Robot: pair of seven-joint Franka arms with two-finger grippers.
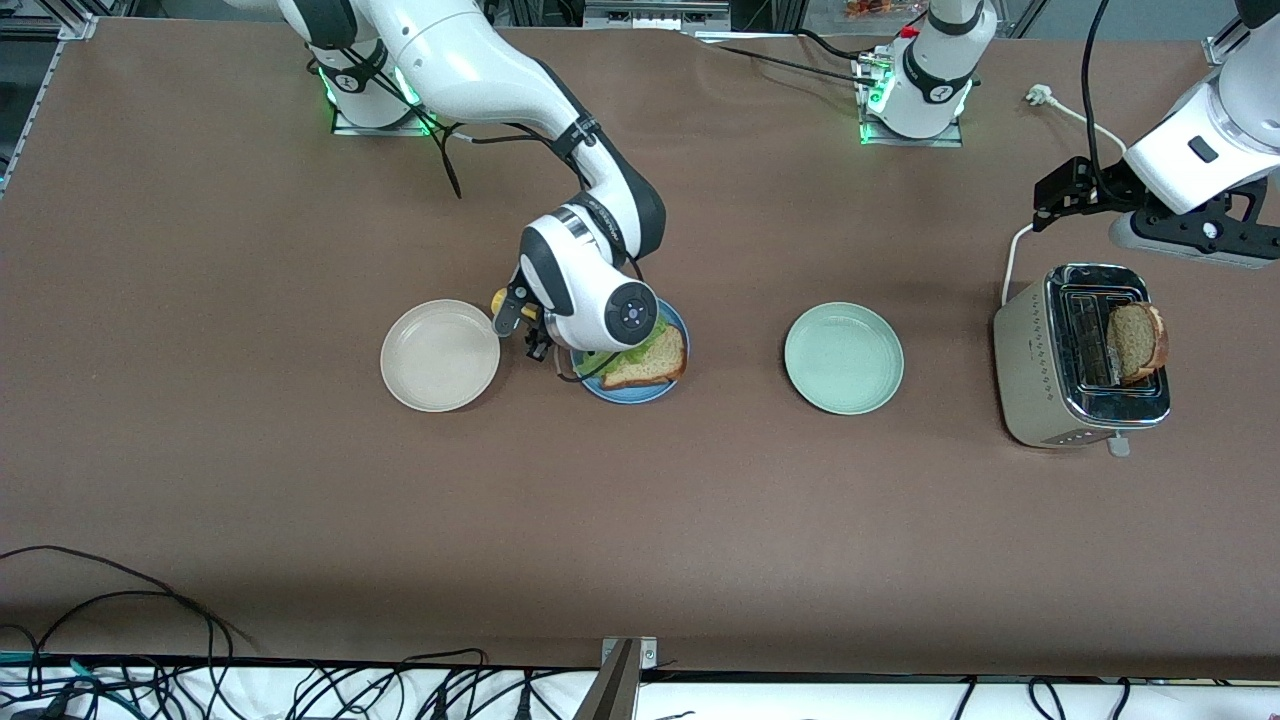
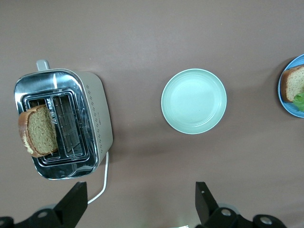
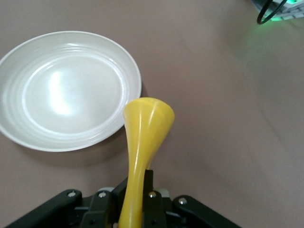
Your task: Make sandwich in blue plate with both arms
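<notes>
The blue plate (image 1: 608, 391) holds a slice of brown toast (image 1: 648, 362) with green lettuce (image 1: 641, 344) lying on top of it. My right gripper (image 1: 530, 330) hangs over the plate's edge on the beige plate's side, shut on the yellow handle (image 3: 145, 128) of a tool; the right wrist view shows the gripper (image 3: 137, 178) clamped on that handle. A second toast slice (image 1: 1136, 340) stands up out of the silver toaster (image 1: 1040, 380). My left gripper (image 1: 1065, 192) is in the air by the toaster's cord, open and holding nothing, as the left wrist view also shows the gripper (image 2: 141, 190).
A beige-white plate (image 1: 440, 355) lies beside the blue plate toward the right arm's end. A pale green plate (image 1: 843, 358) lies between the blue plate and the toaster. The toaster's white cord (image 1: 1012, 262) runs toward the arms' bases.
</notes>
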